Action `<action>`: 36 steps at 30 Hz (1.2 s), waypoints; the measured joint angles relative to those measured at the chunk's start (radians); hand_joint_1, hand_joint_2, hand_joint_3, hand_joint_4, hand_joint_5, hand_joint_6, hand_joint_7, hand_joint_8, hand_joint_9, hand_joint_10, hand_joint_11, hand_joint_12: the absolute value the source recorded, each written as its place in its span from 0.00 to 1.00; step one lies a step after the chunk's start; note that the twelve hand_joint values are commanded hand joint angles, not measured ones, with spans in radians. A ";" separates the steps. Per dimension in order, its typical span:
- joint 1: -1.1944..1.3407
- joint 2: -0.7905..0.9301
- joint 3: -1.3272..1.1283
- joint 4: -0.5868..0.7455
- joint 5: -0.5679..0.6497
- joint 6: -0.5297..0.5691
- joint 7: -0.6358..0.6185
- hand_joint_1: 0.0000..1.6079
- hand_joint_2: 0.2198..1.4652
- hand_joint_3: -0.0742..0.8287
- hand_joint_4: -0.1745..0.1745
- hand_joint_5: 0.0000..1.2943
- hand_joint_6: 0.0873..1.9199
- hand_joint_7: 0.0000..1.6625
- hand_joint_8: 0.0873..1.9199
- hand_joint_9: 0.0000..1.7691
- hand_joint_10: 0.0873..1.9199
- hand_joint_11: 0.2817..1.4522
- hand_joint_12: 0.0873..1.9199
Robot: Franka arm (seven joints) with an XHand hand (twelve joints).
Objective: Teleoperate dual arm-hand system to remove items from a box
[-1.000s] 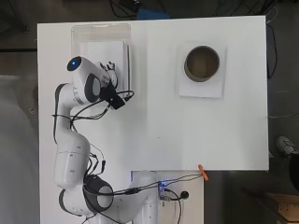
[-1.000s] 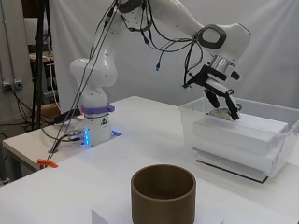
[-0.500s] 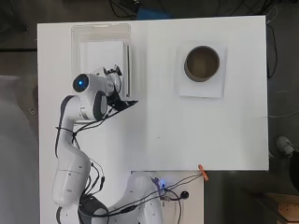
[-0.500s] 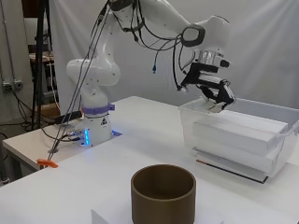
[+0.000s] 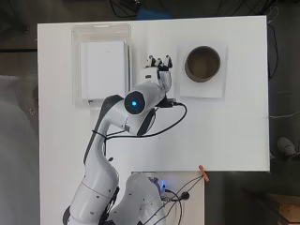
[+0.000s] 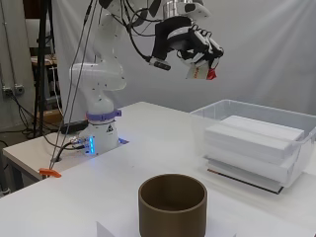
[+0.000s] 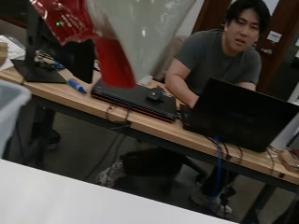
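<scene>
The one item I hold is a small packet (image 6: 201, 73) with a whitish, partly see-through body and red patches, and it hangs from my hand (image 6: 200, 43), whose fingers are curled around its top. In the wrist view the packet (image 7: 126, 32) fills the upper edge, pale in the middle with red at one side and a red strip trailing down, against the room behind. A second ago my hand was down over the white stack in the box with its fingers at the packet; half a second ago it was lifting over the stack; now it is high above the table, clear of the box and carrying the packet. From overhead my hand (image 5: 158, 70) lies between the box (image 5: 101, 30) and the brown cylinder (image 5: 202, 63), above bare table, whereas earlier it sat over the box's right edge. There is one clear plastic box (image 6: 296, 118), and inside it I count one stack of flat white slabs (image 6: 252, 140) resting on a thin dark-edged board. There is one brown cylinder (image 6: 172, 205), open at the top and standing upright on one white sheet (image 5: 220, 89). The box, the stack and the cylinder have not shifted on the white table (image 5: 225, 136) since the earlier pictures.
</scene>
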 joint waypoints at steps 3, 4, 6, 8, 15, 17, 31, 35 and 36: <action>-0.032 0.059 -0.040 -0.009 -0.058 0.033 0.009 0.60 0.77 0.08 1.00 0.66 0.59 0.75 0.79 0.82 0.85 0.55 0.85; -0.044 0.097 -0.045 -0.002 -0.088 0.045 0.029 0.60 0.77 0.08 1.00 0.66 0.59 0.75 0.80 0.82 0.86 0.56 0.86; -0.060 0.188 -0.052 0.007 -0.188 0.074 0.084 0.60 0.77 0.08 1.00 0.66 0.60 0.76 0.83 0.83 0.87 0.58 0.86; -0.067 0.295 -0.086 0.015 -0.311 0.103 0.144 0.60 0.77 0.08 1.00 0.66 0.59 0.76 0.84 0.83 0.88 0.59 0.87; -0.062 0.517 -0.211 0.055 -0.592 0.159 0.326 0.60 0.77 0.08 1.00 0.66 0.59 0.77 0.93 0.85 0.94 0.64 0.89; -0.049 0.575 -0.229 0.075 -0.650 0.168 0.381 0.60 0.77 0.08 1.00 0.67 0.59 0.77 0.95 0.86 0.95 0.65 0.89; -0.145 0.532 0.026 0.190 -0.638 0.129 0.407 0.61 0.75 0.08 1.00 0.71 0.54 0.79 1.00 0.87 1.00 0.72 0.90; -0.629 0.399 0.375 0.197 -0.434 0.133 0.324 0.62 0.74 0.08 1.00 0.72 0.53 0.78 1.00 0.85 1.00 0.67 0.89; -0.756 0.376 0.435 0.198 -0.393 0.137 0.305 0.62 0.74 0.08 1.00 0.72 0.53 0.77 1.00 0.85 1.00 0.66 0.89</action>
